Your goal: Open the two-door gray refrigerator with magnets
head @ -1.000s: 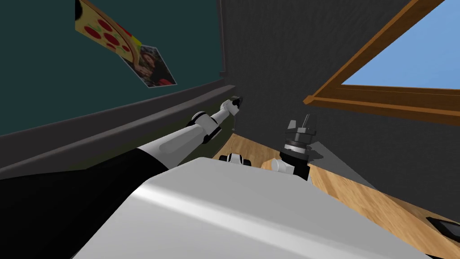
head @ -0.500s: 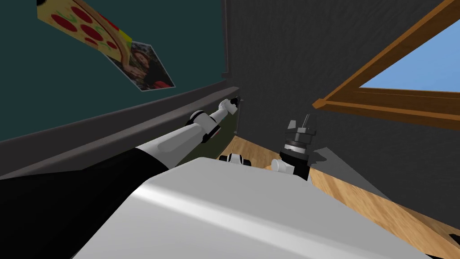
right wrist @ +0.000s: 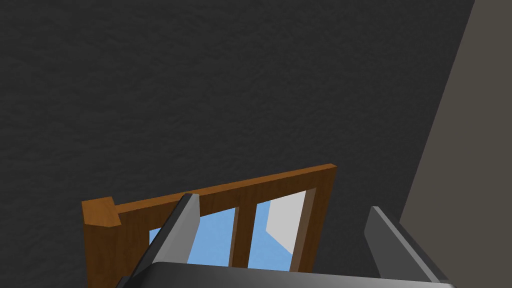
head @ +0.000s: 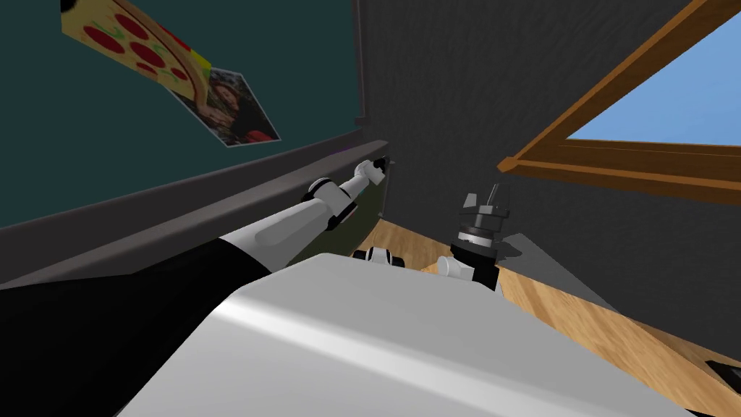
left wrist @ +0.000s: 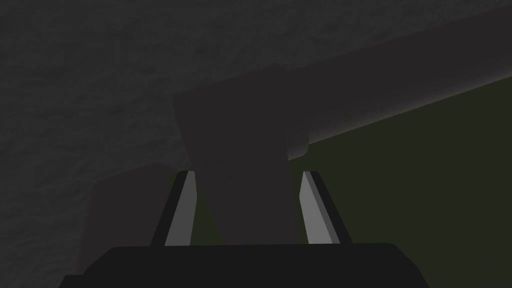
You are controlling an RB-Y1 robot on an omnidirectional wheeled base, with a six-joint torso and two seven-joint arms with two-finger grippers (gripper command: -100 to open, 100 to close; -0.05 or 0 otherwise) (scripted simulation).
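Note:
The refrigerator door (head: 87, 145) is a dark teal plane on my left, with a pizza magnet (head: 137, 47) and a photo magnet (head: 235, 108) on it. A long dark grey handle bar (head: 217, 206) runs along it. My left arm reaches to the bar's far end, where the left gripper (head: 381, 161) sits. In the left wrist view the left gripper (left wrist: 245, 175) is shut on the handle's dark grey post (left wrist: 240, 140), a finger (left wrist: 182, 210) pressed to each side. A dark olive surface (left wrist: 425, 175) lies beyond the bar. My right gripper (head: 486, 194) is raised by my chest, open and empty (right wrist: 282, 202).
A dark textured wall (head: 449, 87) stands just past the door's edge. A wooden-framed window (head: 622, 163) with blue sky is on the right. Wood floor (head: 579, 318) runs below the wall, with a small dark object (head: 727, 373) at the lower right.
The whole picture has shifted a little, the magnets sliding left. My left gripper keeps hold of the handle's end, and a dark olive strip under the bar near the door's edge has widened.

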